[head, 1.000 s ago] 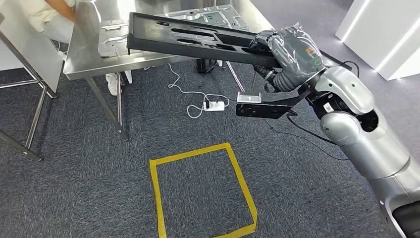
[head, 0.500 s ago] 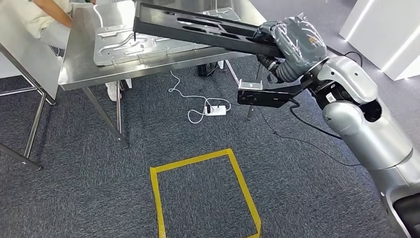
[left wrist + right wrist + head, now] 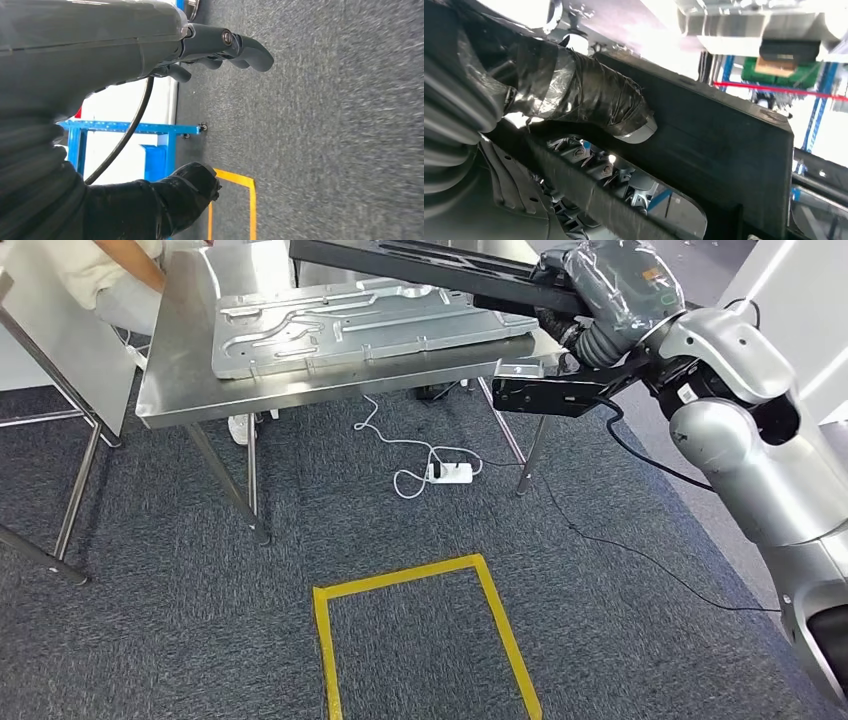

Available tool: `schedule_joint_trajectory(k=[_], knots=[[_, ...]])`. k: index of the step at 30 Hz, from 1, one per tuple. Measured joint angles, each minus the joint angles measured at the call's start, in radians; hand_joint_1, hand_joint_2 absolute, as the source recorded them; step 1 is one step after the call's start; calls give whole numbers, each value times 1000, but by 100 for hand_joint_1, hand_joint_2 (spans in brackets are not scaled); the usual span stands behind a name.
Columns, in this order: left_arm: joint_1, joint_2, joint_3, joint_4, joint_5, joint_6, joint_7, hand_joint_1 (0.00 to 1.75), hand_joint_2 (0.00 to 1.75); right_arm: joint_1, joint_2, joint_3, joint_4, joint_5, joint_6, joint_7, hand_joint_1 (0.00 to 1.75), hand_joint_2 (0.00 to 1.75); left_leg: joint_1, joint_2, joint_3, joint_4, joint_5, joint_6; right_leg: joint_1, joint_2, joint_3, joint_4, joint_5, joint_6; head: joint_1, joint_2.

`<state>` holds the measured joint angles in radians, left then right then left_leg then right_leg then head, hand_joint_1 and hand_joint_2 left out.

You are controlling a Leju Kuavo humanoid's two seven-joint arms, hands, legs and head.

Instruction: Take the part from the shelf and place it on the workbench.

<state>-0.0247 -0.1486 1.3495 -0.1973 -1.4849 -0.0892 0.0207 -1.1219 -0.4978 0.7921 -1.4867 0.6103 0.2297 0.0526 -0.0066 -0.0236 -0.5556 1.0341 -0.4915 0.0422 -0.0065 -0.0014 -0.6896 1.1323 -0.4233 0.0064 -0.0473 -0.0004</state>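
Head view: the right hand (image 3: 612,285), wrapped in crinkled clear plastic over grey, grips one end of the part (image 3: 420,262), a long flat black panel with slotted cut-outs. The panel runs toward 10 o'clock and is cut off by the top edge, so only a corner of its far end can be seen. It hangs above the workbench (image 3: 190,390), a brushed steel table on thin legs, and I cannot tell whether it touches anything below. Under it lies an embossed silver sheet-metal panel (image 3: 340,325) with ribs and grooves. At 11 o'clock a person (image 3: 105,270) in pale clothes is mostly out of frame. A white power strip (image 3: 447,473) with looping cable lies on grey carpet; yellow tape (image 3: 425,575) marks a square at 6 o'clock.

Left wrist view: the left hand (image 3: 220,47) holds nothing, its dark fingers loosely curled above the coarse carpet, thumb apart from them. A blue frame (image 3: 130,129) shows behind.

Right wrist view: a taped thumb (image 3: 594,100), glossy and wrinkled, presses on the matte black slab; the other fingers are partly visible behind it through a cut-out. The background is overexposed.
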Motion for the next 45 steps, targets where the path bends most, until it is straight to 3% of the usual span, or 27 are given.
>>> schedule_joint_trajectory(k=[1,3,6,10,12,13,16,17,20,22,25,27,28,29,31,32,33,35,36,38,39,41,42,43,44,45], knots=[[0,0,0,0,0,0,0,0,175,-6,-1,3,3,0,0,0,175,175,-2,-1,5,0,-7,-3,5,0,16,-43,15,-7,-1,0],[-2,0,1,0,1,0,0,0,175,-15,-1,8,8,1,0,1,175,175,-3,-1,10,-4,-15,-10,9,2,32,-72,3,-12,-2,0],[-6,7,1,-1,8,-2,0,0,175,-26,4,14,15,13,8,17,175,175,-4,5,10,14,-35,-26,-4,1,58,-95,-9,-20,-3,0],[-9,11,3,-1,17,-10,0,0,175,-57,20,32,42,30,19,37,175,175,7,11,-79,174,-91,-43,-9,-1,85,-107,-22,-28,-5,0],[-9,11,3,-1,17,-11,0,0,175,-59,22,34,44,31,19,38,175,175,8,12,-90,191,-96,-44,-9,-1,86,-107,-24,-28,-5,0],[-8,14,4,-1,17,-12,0,0,175,-61,29,44,55,32,19,38,175,175,11,13,-106,177,-55,-47,-10,-1,103,-107,-37,-25,-5,0],[-2,25,9,-1,18,-16,-1,0,175,-72,49,80,94,37,17,39,175,175,14,20,-114,41,100,-46,-12,0,161,-110,-91,-4,-5,0],[-1,26,10,-1,18,-17,-2,0,175,-75,50,83,98,38,17,39,175,175,11,20,-100,6,105,-40,-11,1,166,-113,-97,2,-5,0],[-3,27,10,-1,18,-18,-3,0,175,-79,51,87,106,38,16,40,175,175,11,19,-78,-18,83,-18,-10,1,174,-103,-91,19,-4,0],[-1,27,12,-1,17,-18,-3,0,175,-84,52,87,111,38,16,39,175,175,14,17,-53,-28,74,-5,-12,1,138,-29,-93,25,-2,0],[0,29,14,-1,16,-18,-3,0,175,-91,52,91,119,41,16,39,175,175,14,13,-25,-32,52,5,-13,2,12,145,-150,31,-2,0],[0,30,15,-1,16,-19,-3,0,175,-91,52,97,126,44,17,39,175,175,12,10,2,-32,31,5,-13,2,-43,171,-185,30,-1,0],[1,30,16,-1,16,-19,-3,0,175,-91,52,99,129,45,17,40,175,175,11,8,19,-32,18,5,-13,1,-51,143,-176,28,-1,0],[1,30,17,-1,15,-19,-3,0,175,-92,52,100,132,46,17,40,175,175,10,7,36,-32,5,3,-11,1,-46,87,-134,22,-1,0],[3,28,18,-1,15,-20,-2,0,175,-95,52,102,137,47,17,40,175,175,7,5,63,-30,-20,-3,-3,1,-29,-37,-4,7,-1,0],[2,28,18,-1,15,-21,-2,0,175,-97,51,102,140,48,17,40,175,175,5,4,69,-30,-33,-8,1,3,-22,-75,43,0,-1,0],[1,27,19,-1,15,-22,-2,0,175,-99,51,103,142,48,17,40,175,175,4,4,75,-26,-40,-13,3,5,-18,-94,67,-5,-1,0],[-3,31,19,-1,15,-24,-3,0,175,-103,53,104,145,51,17,43,175,175,3,5,77,-10,-37,-24,1,7,1,-100,57,-15,-2,0],[-3,33,19,-1,15,-24,-3,0,175,-105,56,104,146,52,17,45,175,175,3,7,71,17,-27,-28,-2,8,14,-105,52,-21,-2,0],[-5,37,19,-1,13,-26,-3,0,175,-110,62,105,150,55,15,51,175,175,6,11,17,114,-24,-37,-7,7,42,-113,38,-31,-3,0],[-6,37,19,-1,11,-27,-3,0,175,-112,66,106,154,57,14,52,175,175,8,14,-24,175,-41,-43,-7,6,53,-115,29,-34,-3,0],[-5,38,19,-1,9,-28,-3,0,175,-110,72,111,161,64,10,54,175,175,14,16,-99,250,-108,-52,-7,8,77,-116,8,-34,-3,0],[-4,40,19,-1,8,-29,-3,0,175,-107,75,114,166,72,7,55,175,175,16,16,-122,251,-135,-55,-7,9,92,-116,-5,-33,-4,0],[-3,41,19,-1,7,-29,-3,0,175,-103,78,118,171,82,2,55,175,175,17,17,-133,224,-138,-56,-7,9,109,-116,-18,-32,-4,0],[-2,42,19,-1,6,-29,-3,0,175,-100,82,121,177,93,-3,55,175,175,17,17,-134,175,-107,-54,-7,9,126,-116,-32,-29,-4,0],[0,44,19,-1,4,-29,-3,0,175,-97,85,124,183,103,-9,54,175,175,17,17,-129,111,-43,-50,-7,9,140,-116,-46,-27,-3,0]])
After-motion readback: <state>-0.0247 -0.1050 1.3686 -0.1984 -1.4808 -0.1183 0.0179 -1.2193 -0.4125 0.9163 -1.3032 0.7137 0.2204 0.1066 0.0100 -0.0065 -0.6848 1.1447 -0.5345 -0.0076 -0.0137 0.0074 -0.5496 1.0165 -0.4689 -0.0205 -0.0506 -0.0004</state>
